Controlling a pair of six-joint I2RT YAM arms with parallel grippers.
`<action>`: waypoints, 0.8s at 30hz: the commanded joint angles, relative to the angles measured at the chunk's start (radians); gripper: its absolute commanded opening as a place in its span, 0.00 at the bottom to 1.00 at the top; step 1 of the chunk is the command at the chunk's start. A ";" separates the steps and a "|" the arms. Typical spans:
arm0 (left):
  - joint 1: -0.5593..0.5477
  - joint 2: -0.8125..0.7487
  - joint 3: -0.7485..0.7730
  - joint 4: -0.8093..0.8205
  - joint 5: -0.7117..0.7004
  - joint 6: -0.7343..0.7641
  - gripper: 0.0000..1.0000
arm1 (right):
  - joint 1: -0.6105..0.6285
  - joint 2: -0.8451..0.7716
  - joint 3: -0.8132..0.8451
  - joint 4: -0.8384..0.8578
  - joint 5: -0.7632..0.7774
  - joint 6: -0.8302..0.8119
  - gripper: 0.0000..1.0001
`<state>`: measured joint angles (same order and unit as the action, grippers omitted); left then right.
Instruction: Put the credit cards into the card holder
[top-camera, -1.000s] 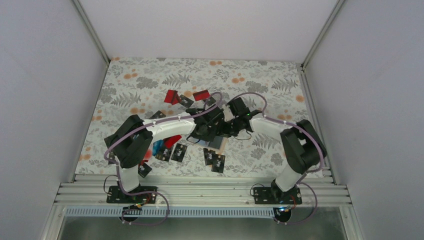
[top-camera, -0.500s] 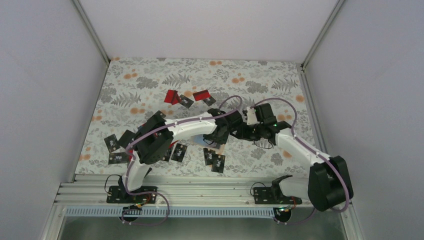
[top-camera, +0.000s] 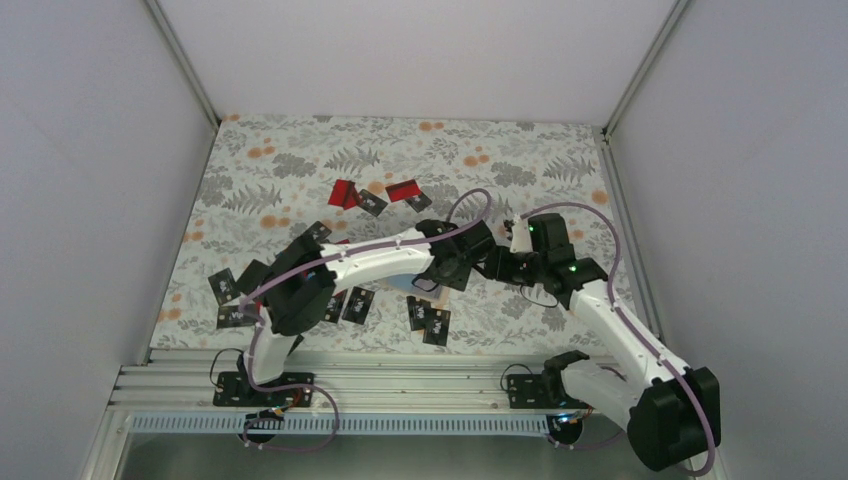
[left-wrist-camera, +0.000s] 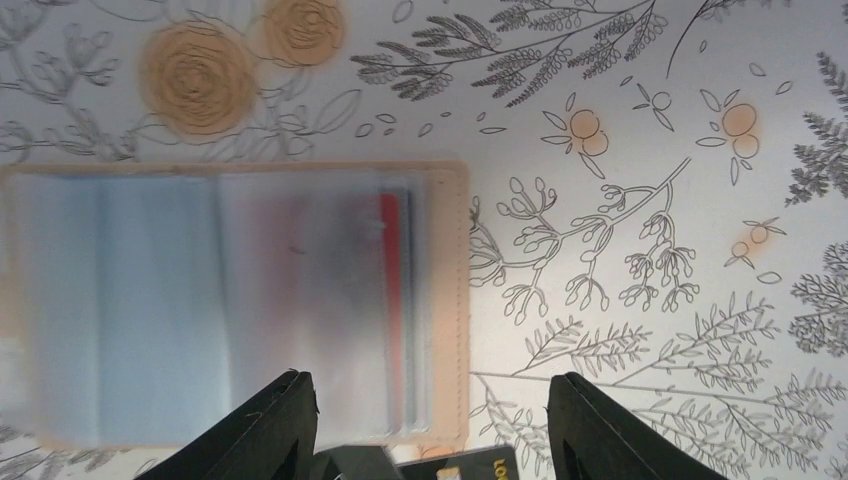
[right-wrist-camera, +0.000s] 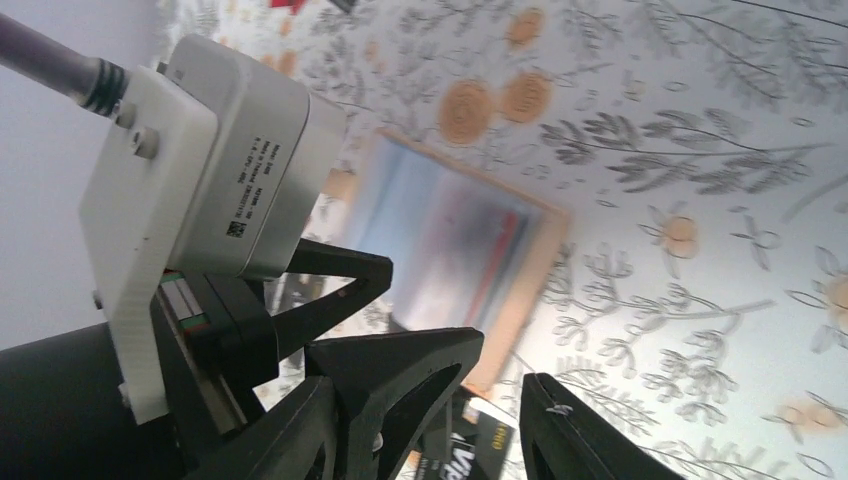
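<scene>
Tan leather rims the card holder (left-wrist-camera: 240, 300), which lies open and flat on the floral table (top-camera: 560, 160), grey-blue pockets up. A red card (left-wrist-camera: 390, 290) sits in its right-hand panel, long edge running away from the wrist. In the left wrist view the holder's long axis runs across the frame, and it sits under and to the left of the left gripper (left-wrist-camera: 430, 383). That gripper's fingers are spread with nothing between them. The right gripper (right-wrist-camera: 495, 385) is also spread and empty. It looks at the holder from the side, past the left wrist, and stands further off, so the left arm is clearly the nearer.

Loose credit cards remain: 2 black cards (top-camera: 428, 318) just on the near side of the holder and red ones (top-camera: 345, 192) well beyond it. I judge that the next card comes from the near pair.

Compared with 1 second ago, both sets of jaws have opened from near-shut. The right arm has drawn back to the right, and 2 more black cards (top-camera: 230, 300) show at the left.
</scene>
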<state>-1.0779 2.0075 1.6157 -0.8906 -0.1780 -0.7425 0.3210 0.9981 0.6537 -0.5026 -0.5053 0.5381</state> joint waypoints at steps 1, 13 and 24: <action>0.034 -0.136 -0.124 0.074 0.001 0.040 0.59 | -0.002 0.035 -0.014 0.054 -0.034 0.019 0.52; 0.176 -0.157 -0.333 0.284 0.128 0.198 0.33 | 0.028 0.388 -0.047 0.259 -0.163 0.067 0.42; 0.182 -0.083 -0.390 0.355 0.211 0.218 0.29 | 0.036 0.643 0.075 0.298 -0.144 0.022 0.23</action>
<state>-0.8997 1.8992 1.2476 -0.5678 0.0006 -0.5392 0.3496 1.5684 0.6704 -0.2481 -0.6476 0.5945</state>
